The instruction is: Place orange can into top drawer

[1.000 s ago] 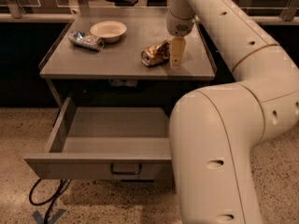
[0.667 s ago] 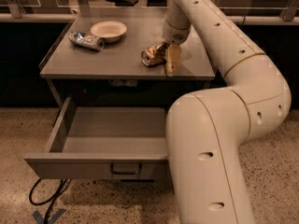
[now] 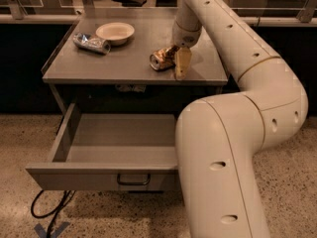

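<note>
Claw [image 3: 179, 66] is down at the front right part of the grey surface [image 3: 119, 67], close to the front edge. Whether it is closed or holding anything cannot be determined from here. The orange can [image 3: 161, 59] lies on its side directly against the claw's left, silver end turned toward the front left, resting on the surface. Its gold-brown pattern carries no marking that can be read. Well to the claw's left and further back lies a crumpled silver-blue can [image 3: 91, 42], label unreadable, and just beside that a shallow pale bowl [image 3: 115, 32]. Both stand apart from the orange can, with bare surface between. The strip of surface ahead of the claw is narrow, and to its right a bare stretch runs to the side edge. Below and forward of the claw the top drawer [image 3: 74, 176] stands pulled out, interior in view, dark handle [image 3: 132, 179] at the middle of the front panel. The robot's large pale arm [image 3: 233, 148] passes in front of the drawer's right end and hides it. A dark cable [image 3: 48, 208] loops on the speckled floor under the drawer's left corner.
</note>
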